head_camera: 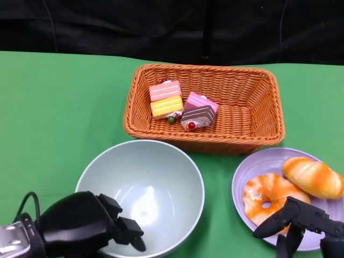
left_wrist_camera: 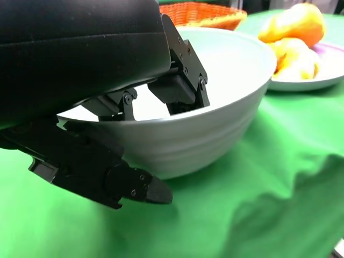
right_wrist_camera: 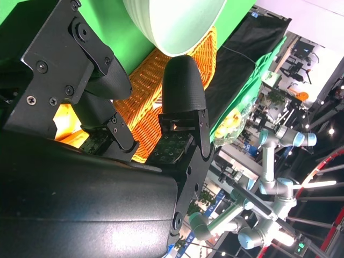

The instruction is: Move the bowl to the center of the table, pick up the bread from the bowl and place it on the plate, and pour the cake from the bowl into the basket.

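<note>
the left robot hand (head_camera: 88, 224) is open at the near rim of the empty bowl (head_camera: 156, 183) on the tabletop (head_camera: 59, 102); a careless move may tip or drag it. the right robot hand (head_camera: 301, 226) hovers empty, fingers apart, over the plate (head_camera: 243, 177) and may knock the bread (head_camera: 314, 176). the cake (head_camera: 183, 107) lies in the basket (head_camera: 252, 107).

A green cloth (head_camera: 54, 107) spreads out in front of me, and it lies in soft wrinkles in my left wrist view. Behind it hangs a black curtain (head_camera: 172, 24). Past my right wrist, grey jointed arms (right_wrist_camera: 269, 183) stand in a brightly lit room.
</note>
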